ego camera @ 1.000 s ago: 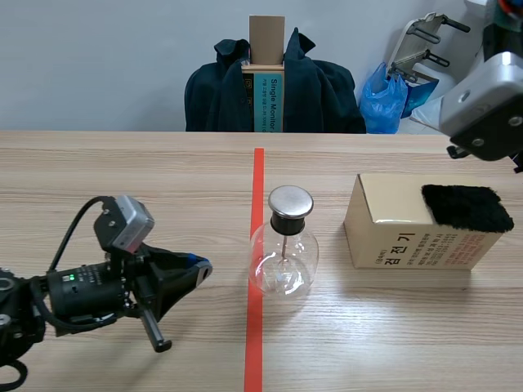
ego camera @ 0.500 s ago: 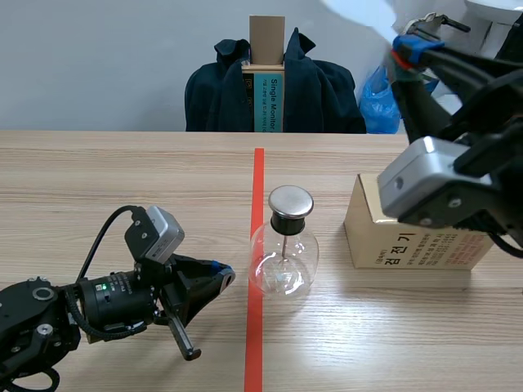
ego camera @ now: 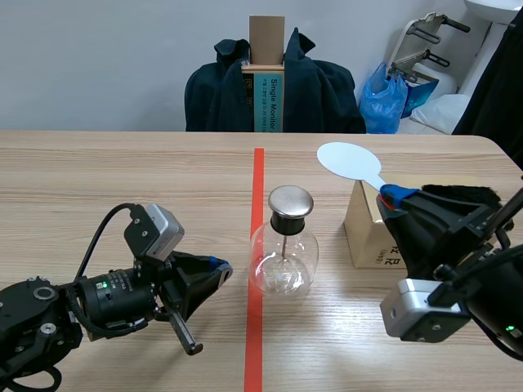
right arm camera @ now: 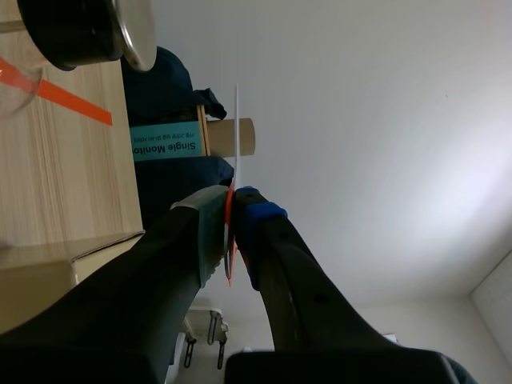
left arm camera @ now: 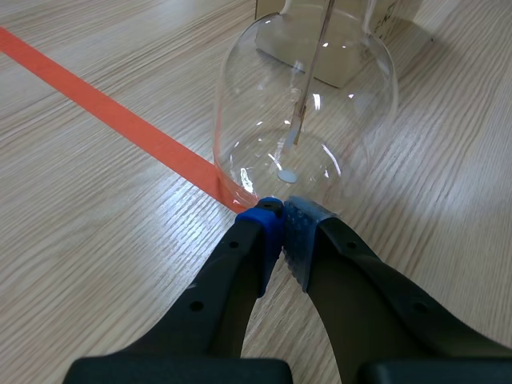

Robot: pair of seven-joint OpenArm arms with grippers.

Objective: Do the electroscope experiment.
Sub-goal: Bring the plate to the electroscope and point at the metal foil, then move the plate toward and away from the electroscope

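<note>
The electroscope, a clear glass flask [ego camera: 283, 260] with a round metal cap [ego camera: 291, 201] and a rod inside, stands on the red tape line. My left gripper [ego camera: 219, 269] lies low to its left, shut on nothing, its pads [left arm camera: 296, 224] a little short of the flask [left arm camera: 308, 104] and off the table. The right gripper [ego camera: 392, 197] sits over the cardboard box [ego camera: 364, 222], shut on the handle of a white round paddle [ego camera: 348, 159]. That paddle hangs in the air right of and above the cap. In the right wrist view the paddle [right arm camera: 237, 132] shows edge-on between the fingers, with the cap [right arm camera: 132, 32] ahead.
A black fur pad [ego camera: 458, 194] lies on the box, partly hidden by the right arm. A chair with a dark jacket [ego camera: 270, 86] stands beyond the far edge. The red tape line [ego camera: 257, 245] runs down the table's middle.
The right arm has swung down from high at the right, bringing the paddle right of and above the cap. The left gripper slid right toward the flask, then stayed.
</note>
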